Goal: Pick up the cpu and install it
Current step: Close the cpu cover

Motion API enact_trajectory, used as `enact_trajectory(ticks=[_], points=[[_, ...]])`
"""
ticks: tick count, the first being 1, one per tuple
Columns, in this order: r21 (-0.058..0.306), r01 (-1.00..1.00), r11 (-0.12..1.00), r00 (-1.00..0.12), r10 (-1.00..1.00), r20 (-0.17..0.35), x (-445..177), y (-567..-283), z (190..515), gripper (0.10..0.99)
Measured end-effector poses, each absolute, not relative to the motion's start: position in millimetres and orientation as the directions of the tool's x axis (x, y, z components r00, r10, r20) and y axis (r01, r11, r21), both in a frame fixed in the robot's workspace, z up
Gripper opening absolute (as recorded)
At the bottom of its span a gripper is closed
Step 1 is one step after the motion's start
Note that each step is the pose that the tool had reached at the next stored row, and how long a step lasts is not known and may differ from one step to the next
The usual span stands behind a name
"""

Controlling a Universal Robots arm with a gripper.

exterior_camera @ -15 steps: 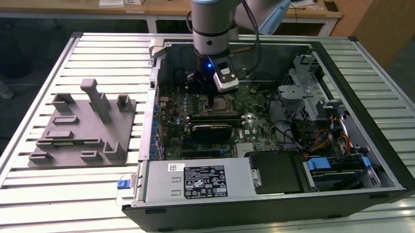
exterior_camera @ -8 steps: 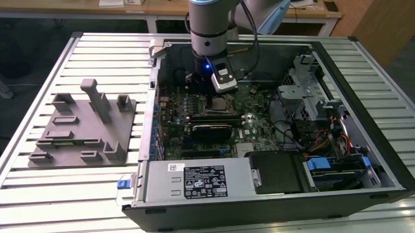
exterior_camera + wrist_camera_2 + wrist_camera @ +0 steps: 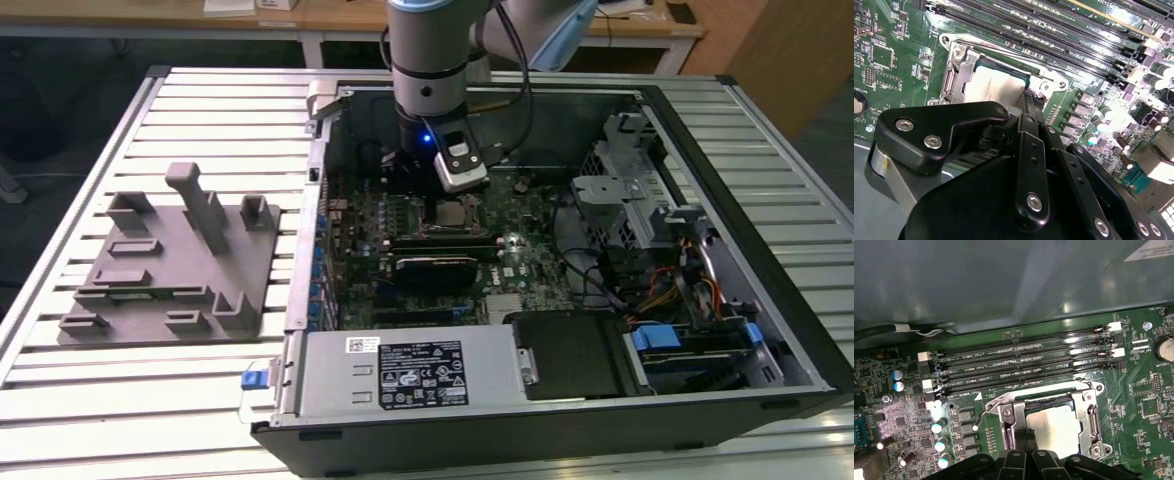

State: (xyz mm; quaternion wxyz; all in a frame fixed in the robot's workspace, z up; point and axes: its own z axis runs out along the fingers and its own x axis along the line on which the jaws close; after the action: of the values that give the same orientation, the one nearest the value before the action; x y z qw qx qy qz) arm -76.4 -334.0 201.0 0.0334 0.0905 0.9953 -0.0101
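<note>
Slatted metal table (image 3: 134,400), open computer case (image 3: 561,440): gripper (image 3: 1030,102) above the cpu (image 3: 1054,427) in its socket (image 3: 1093,415); grip unclear

cpu (image 3: 1054,426) lid is showing matt silver-grey metal; socket frame (image 3: 1093,416) is gleaming as bare shiny metal; motherboard (image 3: 1149,405) is looking glossy green.

cpu (image 3: 991,90) partly hidden behind end effector (image 3: 1026,120), arm (image 3: 430,60) cut off above
</note>
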Motion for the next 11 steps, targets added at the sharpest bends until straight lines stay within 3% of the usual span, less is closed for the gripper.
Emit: enact_trajectory(ticks=[11], points=[[-0.006, 0.164, 0.986, -0.984, 0.163, -0.067, -77.8, -334.0, 200.0, 0.106]])
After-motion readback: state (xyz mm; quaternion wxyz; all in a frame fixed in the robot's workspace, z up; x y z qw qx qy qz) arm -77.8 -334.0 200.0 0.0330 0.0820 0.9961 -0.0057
